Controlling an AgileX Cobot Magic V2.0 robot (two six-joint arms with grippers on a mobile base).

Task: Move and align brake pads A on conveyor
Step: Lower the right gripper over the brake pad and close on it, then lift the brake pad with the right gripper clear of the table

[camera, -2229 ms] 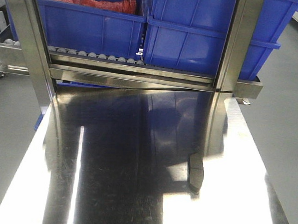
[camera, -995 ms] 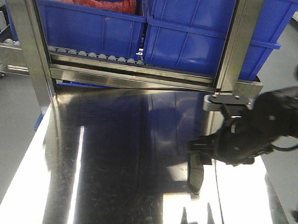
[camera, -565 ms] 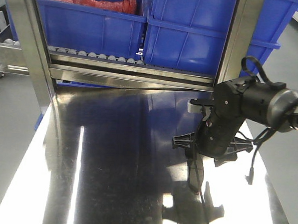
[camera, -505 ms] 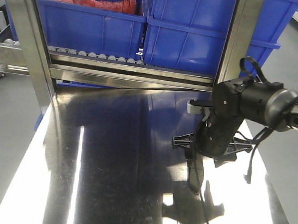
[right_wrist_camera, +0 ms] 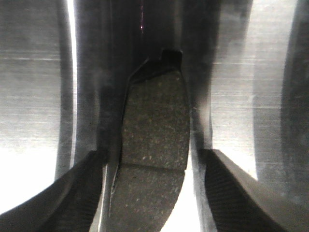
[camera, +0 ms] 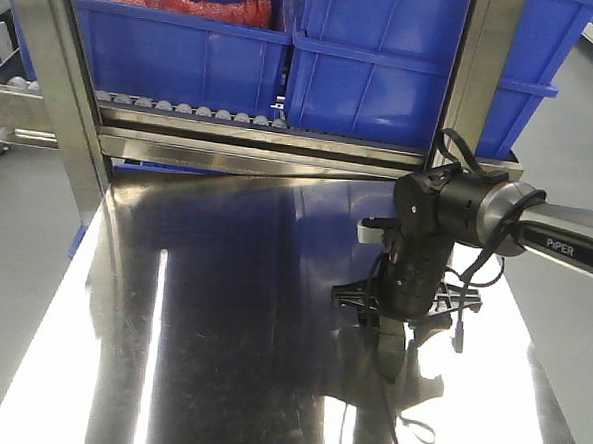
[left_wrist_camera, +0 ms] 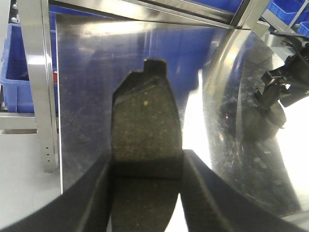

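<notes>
R tool [right_wrist_camera: 152, 157] hung open, fingers either side of a pad [right_wrist_camera: 154, 121] lying flat on the counter [camera: 221, 327], long axis running w/ the gap. L tool [left_wrist_camera: 147, 162] clenched a 2nd pad [left_wrist_camera: 145, 121].

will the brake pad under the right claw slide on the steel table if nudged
Probably stiff: the brake pad looks like a solid slab with a gritty face, so the open right claw should hold it well. On the shiny steel table it may skate if nudged. Lying flat, it seems unlikely to roll or tip.
</notes>
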